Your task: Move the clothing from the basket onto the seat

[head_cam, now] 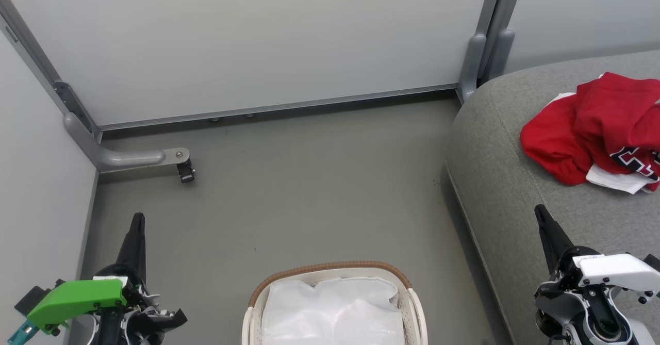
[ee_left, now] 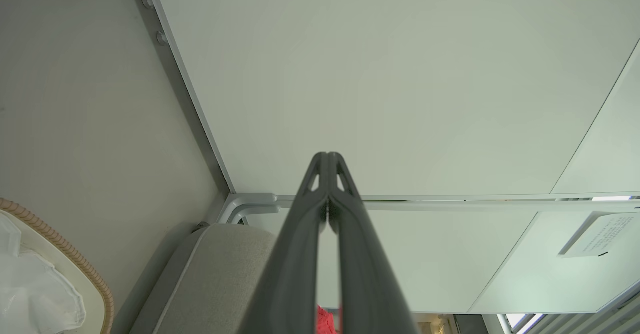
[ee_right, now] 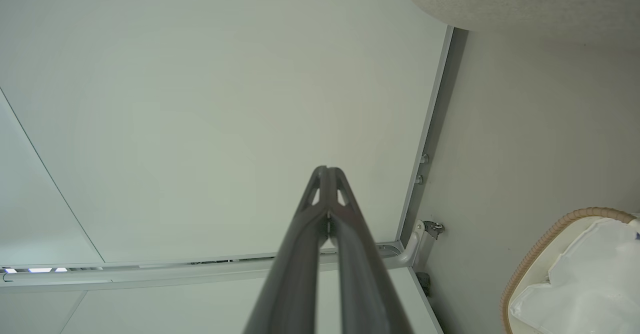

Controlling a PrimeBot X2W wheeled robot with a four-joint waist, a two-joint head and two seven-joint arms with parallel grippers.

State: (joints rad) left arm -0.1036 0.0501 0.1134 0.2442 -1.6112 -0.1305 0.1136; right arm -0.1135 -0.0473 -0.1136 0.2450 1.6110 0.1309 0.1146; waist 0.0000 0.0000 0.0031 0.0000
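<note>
1. Because heaped loosely on the seat [head_cam: 505,190], set back from its rounded front corner and well apart from the basket [head_cam: 330,268], judged as delivered: the clothing [head_cam: 593,128], red with white stripes and a dark logo; held by nothing.
2. Left gripper [head_cam: 137,220]: jaws pressed together tip to tip, nothing between them; parked low beside the basket, pointing toward the partition wall [head_cam: 258,40], likely to keep clear of the work.
3. Right gripper [head_cam: 540,212]: likewise closed and empty; poised above the near part of the seat, short of the clothing; probably a rest pose rather than a reach.
4. In the visible part of the basket: a plain white sheet [head_cam: 332,309], not the task's garment; hence, by this reading, nothing left to lift.
5. Risk: slight; soft fabric slumped flat on so broad a seat, unlikely to slide off.
</note>
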